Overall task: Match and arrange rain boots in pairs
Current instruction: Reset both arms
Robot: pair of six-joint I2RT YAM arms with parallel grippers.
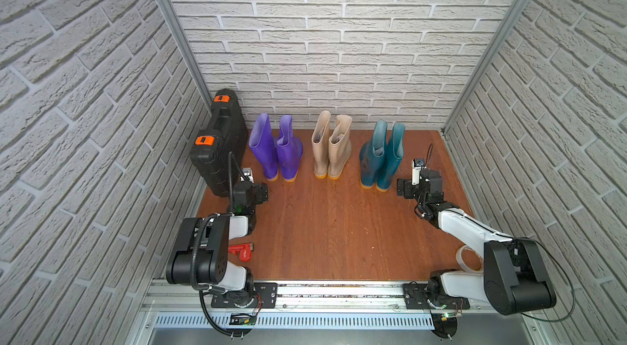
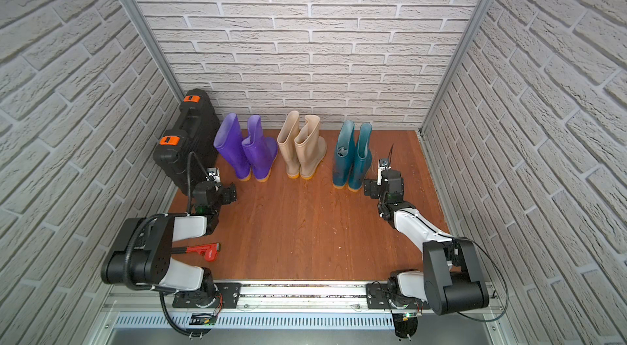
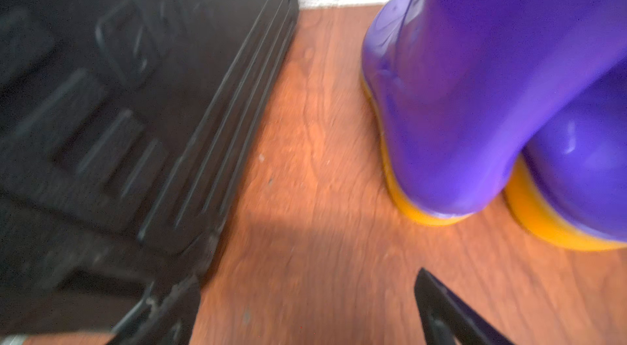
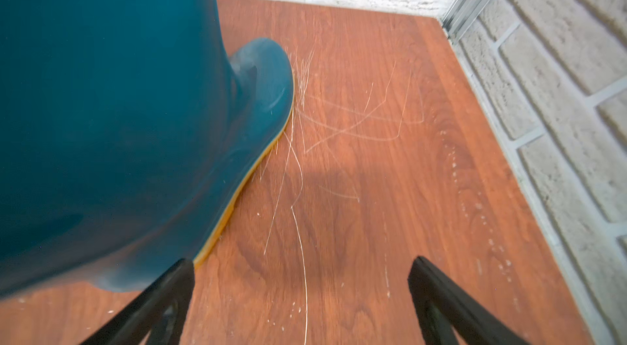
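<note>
Right wrist shows teal boot (image 4: 101,106) on scratched wood floor (image 4: 373,184) by brick walls (image 4: 559,106).

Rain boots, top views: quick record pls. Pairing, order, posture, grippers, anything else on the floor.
pairing: three colour-matched pairs, boots of each pair side by side
order, robot's left to right: purple pair, beige pair, dark teal pair
posture: all upright, in a row near the back wall
left gripper: open, empty, between black hard case and purple pair
right gripper: open, empty, beside dark teal pair
other: red pipe wrench by the left arm
</note>
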